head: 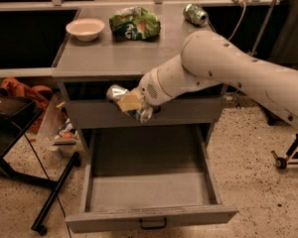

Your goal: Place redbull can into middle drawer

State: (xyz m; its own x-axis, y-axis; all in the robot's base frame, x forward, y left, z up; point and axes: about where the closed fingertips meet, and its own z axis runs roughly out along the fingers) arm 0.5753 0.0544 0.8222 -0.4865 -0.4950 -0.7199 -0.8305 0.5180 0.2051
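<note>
My gripper (pixel 130 103) is shut on the redbull can (pixel 115 92), a slim silver can held tilted, top pointing up and left. It hangs in front of the closed upper drawer front (pixel 89 114), just below the cabinet top's front edge. A yellowish finger pad (pixel 129 102) covers the can's middle. The middle drawer (pixel 149 216) is pulled fully open below, its grey inside bare and its dark loop handle (pixel 153 225) at the front. The can is above the drawer's rear left part, well above its floor.
On the cabinet top (pixel 114 56) stand a white bowl (pixel 85 28), a crumpled green chip bag (pixel 135 23) and a green can (pixel 195 14) lying on its side. A black stand (pixel 49 202) and clutter are at the left. A wheeled base (pixel 288 157) is at the right.
</note>
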